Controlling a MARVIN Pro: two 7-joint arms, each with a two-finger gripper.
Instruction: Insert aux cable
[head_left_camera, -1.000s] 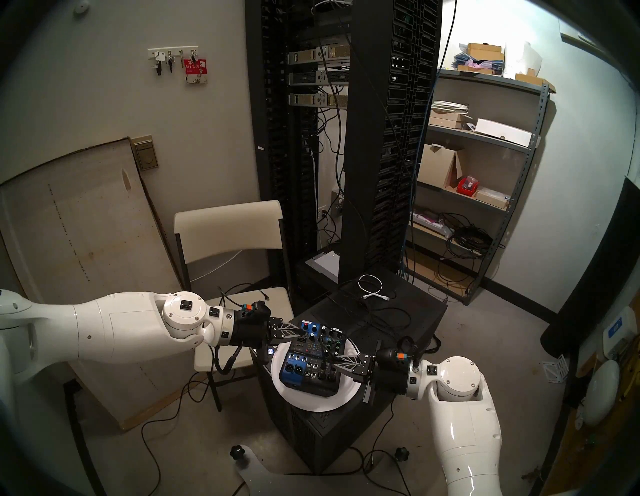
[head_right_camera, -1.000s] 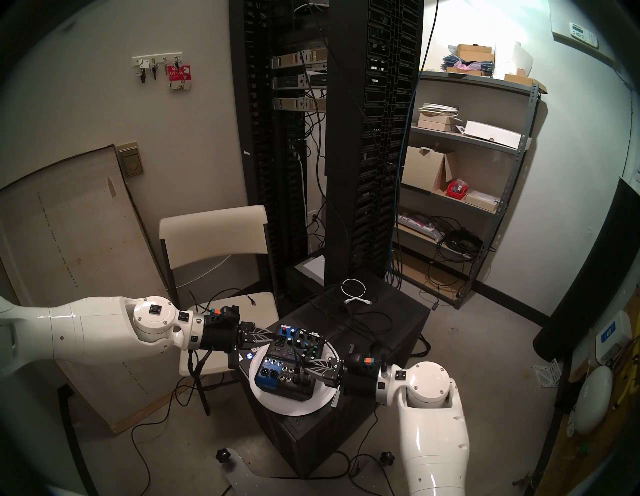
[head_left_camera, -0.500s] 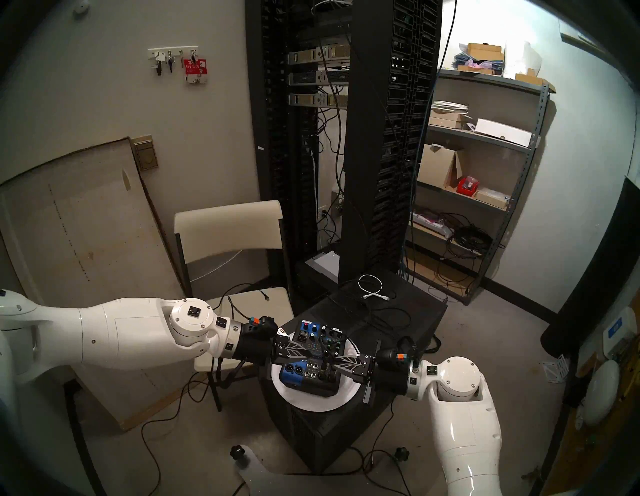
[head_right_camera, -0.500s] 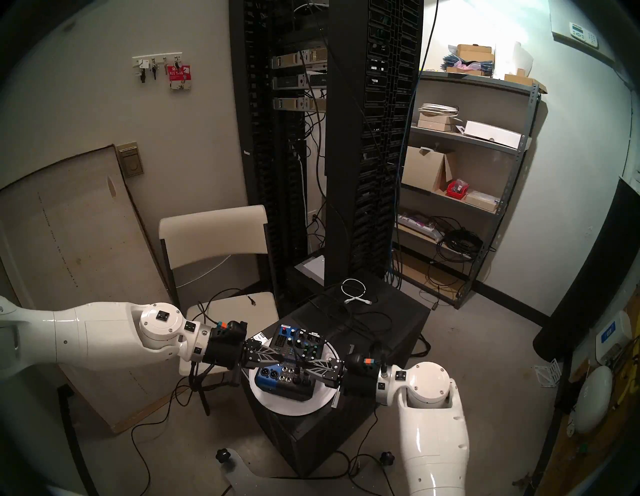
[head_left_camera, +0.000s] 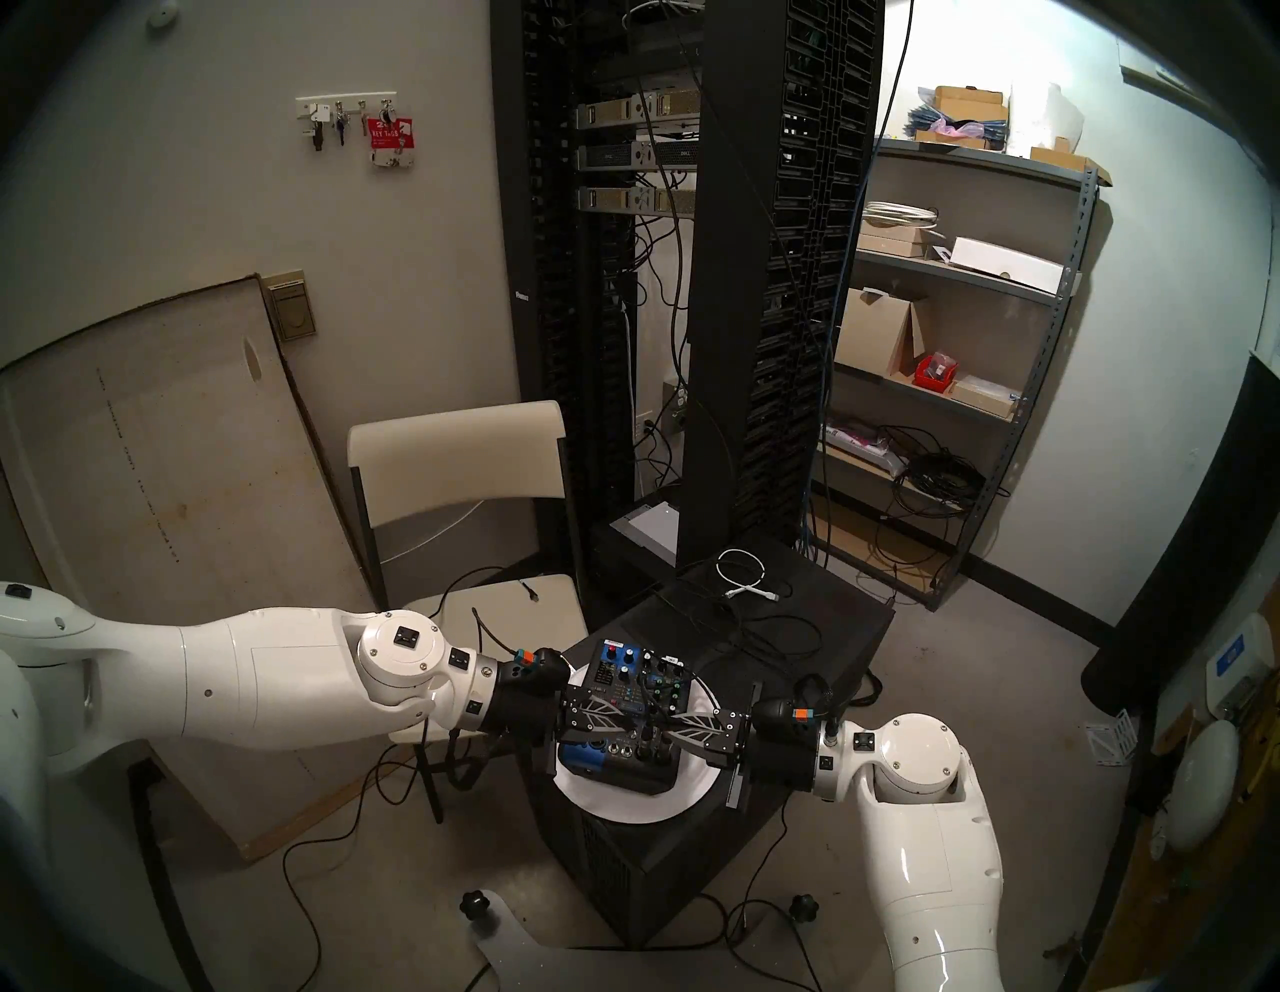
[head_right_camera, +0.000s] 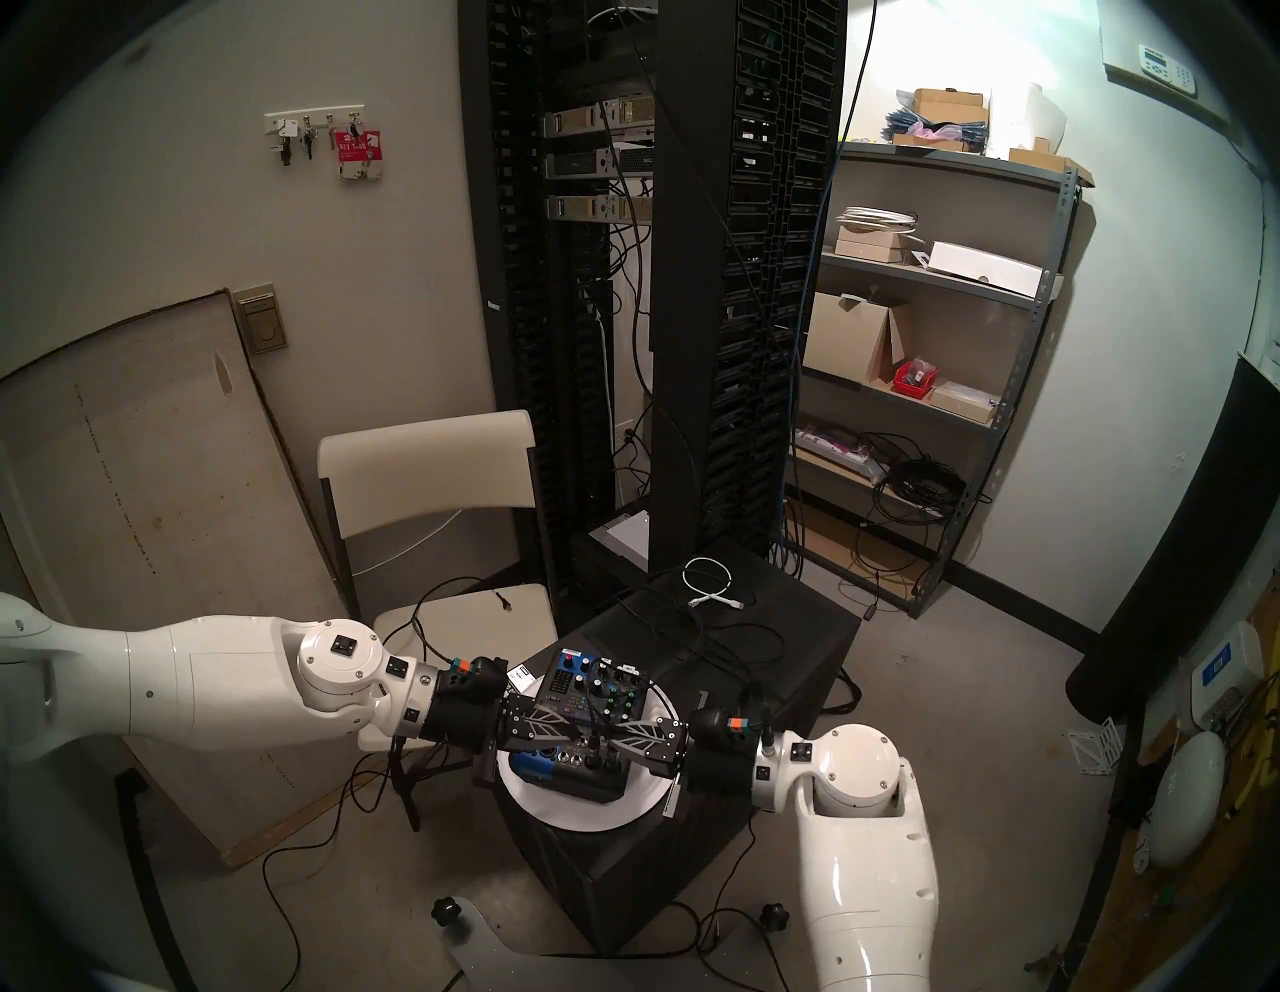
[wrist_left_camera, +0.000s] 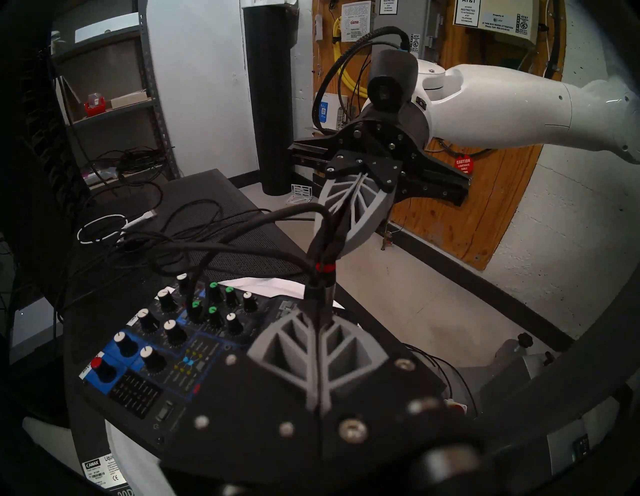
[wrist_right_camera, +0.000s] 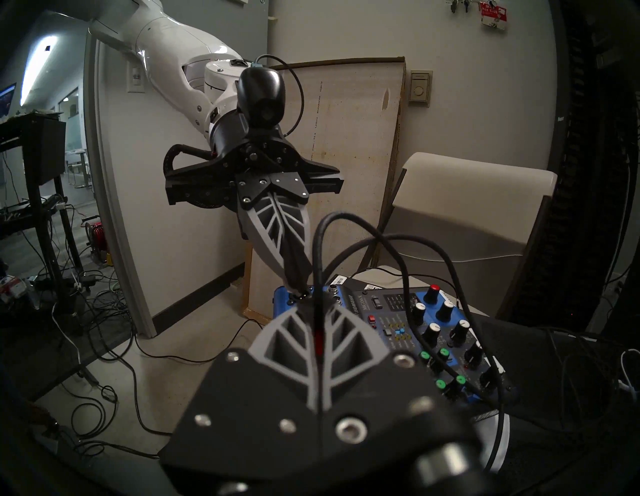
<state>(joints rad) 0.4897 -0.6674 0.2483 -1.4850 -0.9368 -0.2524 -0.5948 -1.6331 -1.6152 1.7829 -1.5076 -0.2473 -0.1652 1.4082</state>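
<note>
**Plug poised over the mixer, both hands closed in**

You are holding the aux cable (wrist_left_camera: 325, 268) in your right hand (wrist_left_camera: 341, 249), fingers clamped shut on the black plug just above its red band, so the plug is hanging upright with its tip pointing down at the audio mixer (head_left_camera: 627, 720). That upright hold looks chosen to line the jack up with a socket on the mixer's top panel; whether the tip is already seated, you cannot tell, because your left hand (wrist_right_camera: 296, 282) is blocking it.

You are keeping the left hand fully closed with nothing between its fingers, its tip sitting right beside the plug's lower end, probably to steady or nudge it.

The mixer is resting on a white plate (head_left_camera: 627, 807) atop the black cabinet (head_left_camera: 824, 623), with slack cable looping behind.
</note>
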